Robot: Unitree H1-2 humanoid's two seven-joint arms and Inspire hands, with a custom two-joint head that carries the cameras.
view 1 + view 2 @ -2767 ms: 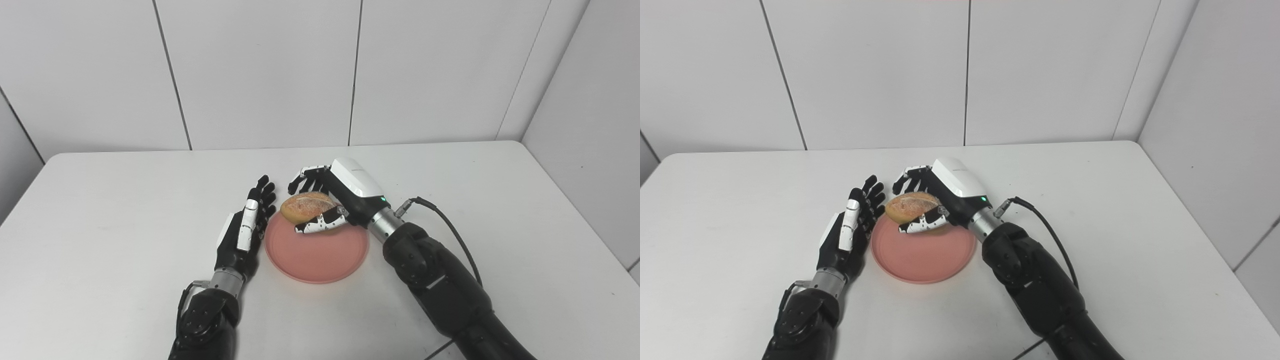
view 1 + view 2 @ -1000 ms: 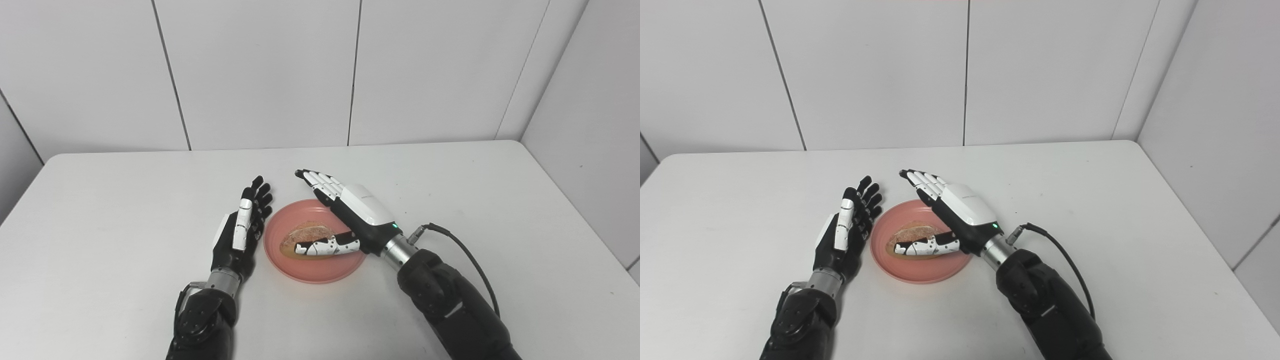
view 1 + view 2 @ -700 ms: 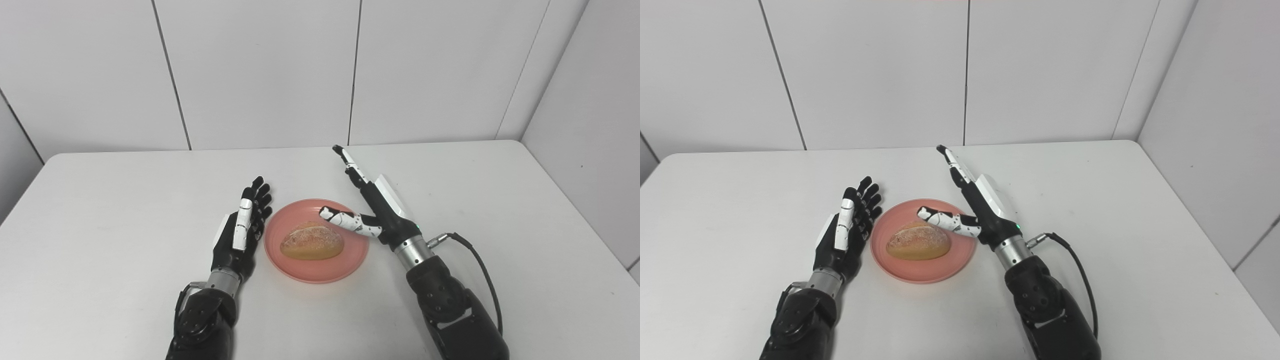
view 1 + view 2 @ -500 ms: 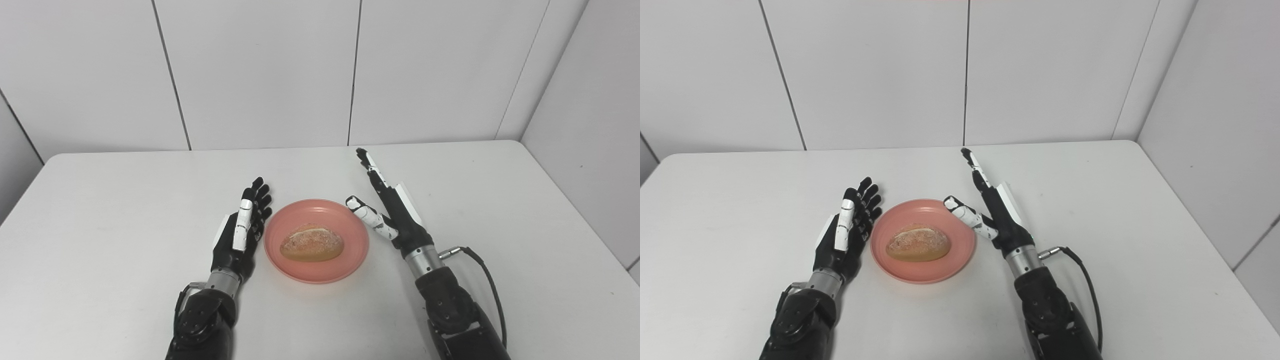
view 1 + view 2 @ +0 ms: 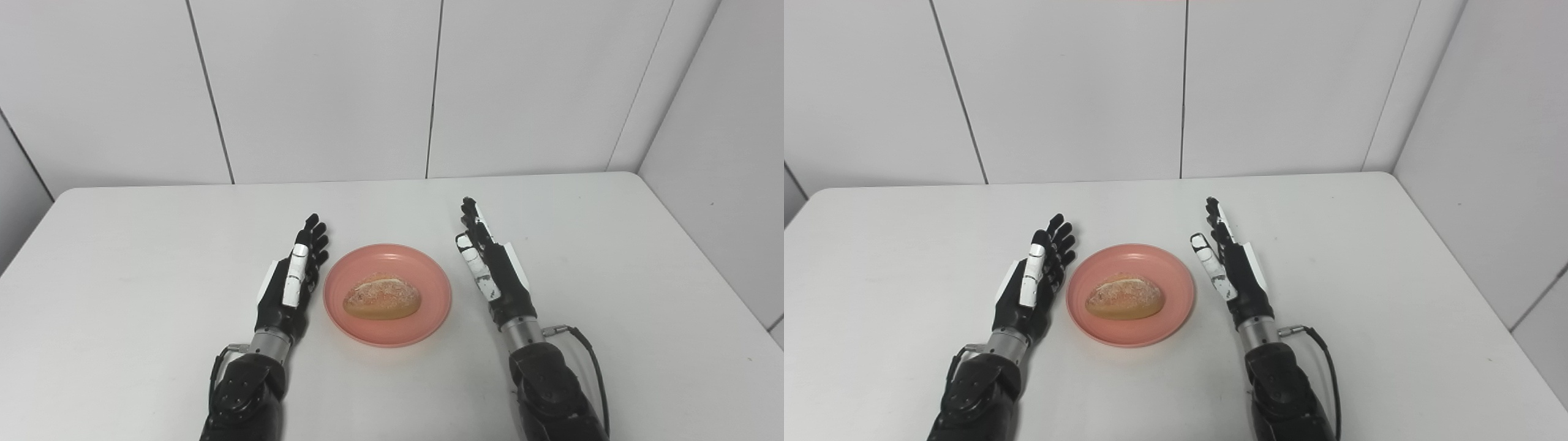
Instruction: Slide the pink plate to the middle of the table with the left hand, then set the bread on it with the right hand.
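A pink plate [image 5: 422, 321] sits near the middle of the white table. A golden bread roll [image 5: 381, 299] lies on it, a little left of the plate's centre. My left hand [image 5: 292, 283] is open and empty, palm on edge, just left of the plate's rim. My right hand [image 5: 492, 271] is open and empty, fingers straight and pointing away from me, standing just right of the plate and apart from it. The plate [image 5: 1164, 318], the roll [image 5: 1124, 299] and both hands show the same way in the right eye view.
The white table [image 5: 122, 245] is bounded by white wall panels at the back and a wall at the right. A black cable [image 5: 588, 358] loops off my right wrist.
My right hand let go of the bread on the plate, opened, and drew back to the right of the plate. My left hand drew back very slightly.
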